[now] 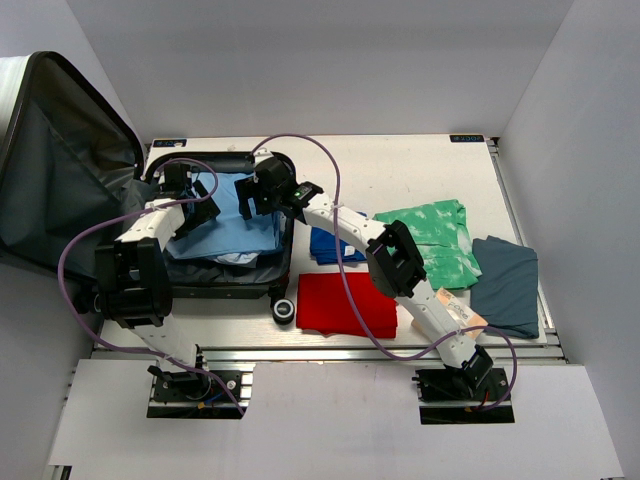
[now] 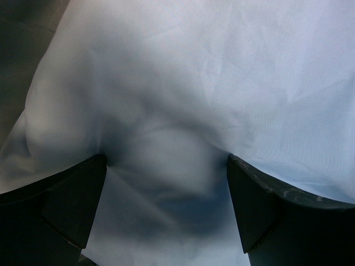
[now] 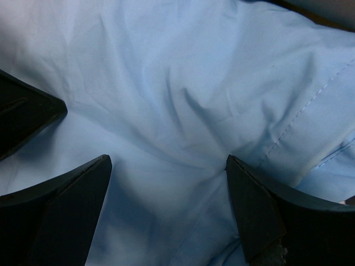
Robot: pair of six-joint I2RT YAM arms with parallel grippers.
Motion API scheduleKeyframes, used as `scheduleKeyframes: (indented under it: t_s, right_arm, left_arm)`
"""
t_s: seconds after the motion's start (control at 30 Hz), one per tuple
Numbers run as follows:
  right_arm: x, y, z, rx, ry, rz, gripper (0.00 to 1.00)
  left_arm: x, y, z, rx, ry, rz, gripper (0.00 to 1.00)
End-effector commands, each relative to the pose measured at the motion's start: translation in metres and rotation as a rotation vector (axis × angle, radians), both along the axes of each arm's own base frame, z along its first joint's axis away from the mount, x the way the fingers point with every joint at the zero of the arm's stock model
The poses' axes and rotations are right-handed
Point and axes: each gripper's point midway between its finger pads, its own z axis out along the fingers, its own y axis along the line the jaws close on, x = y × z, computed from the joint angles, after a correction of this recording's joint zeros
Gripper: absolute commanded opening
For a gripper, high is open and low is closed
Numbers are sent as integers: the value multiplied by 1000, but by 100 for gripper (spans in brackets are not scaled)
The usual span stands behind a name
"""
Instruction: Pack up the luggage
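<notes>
Seen from the top external camera, the luggage point(image 1: 225, 284) lies open on the left part of the table point(image 1: 400, 170), its lid point(image 1: 50, 170) tilted up and back against the left wall with grey lining showing. A light blue shirt point(image 1: 235, 228) lies inside the lower half. Left gripper point(image 1: 197, 206) sits over the shirt's left side, right gripper point(image 1: 262, 192) over its upper right edge, near the luggage's far rim. One black wheel point(image 1: 284, 312) shows at the near right corner. To the right of the luggage, on the table: a folded blue cloth point(image 1: 328, 246) partly under the right arm, a red cloth point(image 1: 345, 304) near the front edge, a green patterned garment point(image 1: 437, 238), and a dark grey-blue garment point(image 1: 506, 284) furthest right. Left wrist view: the left fingers point(image 2: 66, 205) stand wide apart, released, tips touching the pale blue fabric, which bulges and creases between them; dark lining shows at the top left corner. Right wrist view: the right fingers point(image 3: 260, 210) are also spread wide, nothing clamped, tips resting on creased blue fabric with a stitched seam at right. Another black shape at the left edge, cannot tell what it is.
</notes>
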Motion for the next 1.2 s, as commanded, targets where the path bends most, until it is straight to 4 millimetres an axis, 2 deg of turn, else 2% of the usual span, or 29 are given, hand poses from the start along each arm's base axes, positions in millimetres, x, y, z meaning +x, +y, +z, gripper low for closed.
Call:
scheduleKeyframes:
  t_s: [0.0,0.07,0.1,0.13,0.17,0.2,0.27,0.3,0.37,0.4,0.47,0.5,0.57,0.6,0.63,0.67,0.7,0.73,0.77,0.83,0.87,0.9,0.93,0.97,1.0,1.03,1.07,1.1,1.17]
  right_arm:
    - [7,-3,66,82,-72,19,89]
    - [1,-5,98,96,-135,63,89]
    - [-5,-11,146,151,-189,82,89]
    - [-9,-17,167,169,-216,85,89]
    - [-14,-25,171,156,-225,91,89]
    - [-25,-41,217,200,-277,87,89]
    - [-34,-68,233,220,-237,31,89]
    - [-52,-95,237,216,-201,11,89]
    - [-63,-132,224,221,-134,-58,89]
    - [-84,-161,201,189,-93,-89,89]
    - [-90,-202,183,172,-65,-194,89]
    - [-94,-240,165,146,-43,-308,89]
    - [-99,-291,133,77,26,-479,89]
    - [-94,-328,131,99,46,-610,89]
    - [-104,-344,101,59,107,-655,89]
    - [-113,-354,86,42,157,-665,89]
    - [-110,-374,75,52,196,-741,89]
    - [-117,-384,51,20,245,-766,89]
    - [-119,-387,43,20,276,-771,89]
    - [-115,-413,17,-10,349,-862,89]
    - [-115,-425,-1,-38,392,-898,89]
    - [-114,-431,-8,-51,398,-918,89]
    - [-112,-442,-15,-68,404,-936,89]
    - [-112,-453,-27,-91,424,-960,89]
    - [-107,-460,-31,-101,411,-990,89]
    - [-104,-471,-36,-132,408,-1023,89]
    - [-96,-480,-41,-181,402,-1049,89]
    - [-89,-483,-43,-199,385,-1055,89]
    - [-78,-481,-58,-271,377,-958,89]
  left_arm:
    - [10,3,25,13,-48,-1,98]
    - [21,1,64,33,-140,-15,98]
    - [25,-6,78,29,-171,-42,98]
    - [29,-10,96,17,-217,-64,98]
    - [33,-21,127,-22,-301,-109,98]
    - [37,-26,147,-40,-362,-126,98]
    - [33,-37,190,-74,-473,-168,98]
    - [29,-49,200,-133,-487,-201,98]
    - [24,-64,219,-174,-530,-243,98]
    - [18,-85,232,-221,-561,-313,98]
    - [16,-103,238,-251,-582,-369,98]
    - [17,-114,238,-260,-594,-406,98]
    - [15,-148,230,-289,-572,-491,98]
    - [17,-162,231,-275,-570,-547,98]
    - [20,-188,216,-281,-525,-607,98]
    - [23,-202,213,-272,-509,-639,98]
    - [28,-215,222,-240,-517,-694,98]
    - [38,-229,205,-225,-474,-724,98]
    - [36,-252,204,-225,-464,-783,98]
    - [49,-279,203,-216,-463,-870,98]
    - [46,-298,201,-229,-462,-931,98]
    - [49,-306,196,-212,-450,-968,98]
    - [56,-315,212,-200,-489,-993,98]
    - [62,-329,186,-197,-429,-1017,98]
    - [70,-331,180,-180,-425,-1030,98]
    - [75,-343,185,-179,-446,-1054,98]
    - [82,-351,159,-200,-398,-1077,98]
    - [85,-356,149,-215,-377,-1093,98]
    - [92,-368,148,-245,-389,-1130,98]
